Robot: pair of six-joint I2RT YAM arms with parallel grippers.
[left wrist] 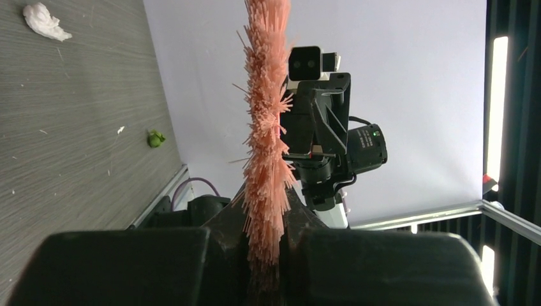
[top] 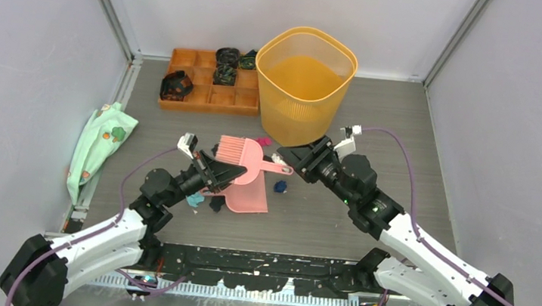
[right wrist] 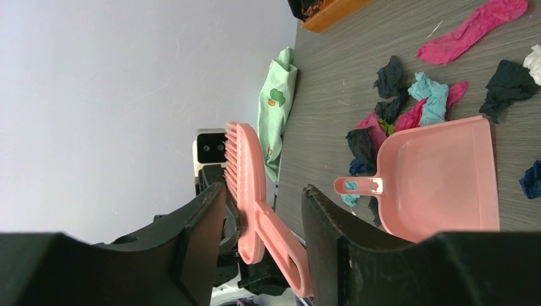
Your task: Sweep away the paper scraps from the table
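Currently your left gripper (top: 214, 168) is pinched onto the bristle end of the pink brush (top: 238, 152). It holds the brush off the table (top: 392, 128) at the centre of the top view, handle pointing toward the right of the frame. That orientation looks deliberate: it offers the handle to your right gripper (right wrist: 263, 191). Its jaws are spread wide with the handle lying between them, and I cannot tell whether either finger touches it. Judged from this, you are mid hand-over, so the right arm gets a proper sweeping grip on the handle rather than a hold on the bristles.

The pink dustpan (right wrist: 440, 178) lies flat on the boards just below the brush in the top view. The paper scraps (right wrist: 430, 95) sit mostly clustered at its upper-left edge there, with a dark blue one to its right and a magenta one above. None is in the pan yet. Close the right jaws before the left lets go, or the brush may drop.
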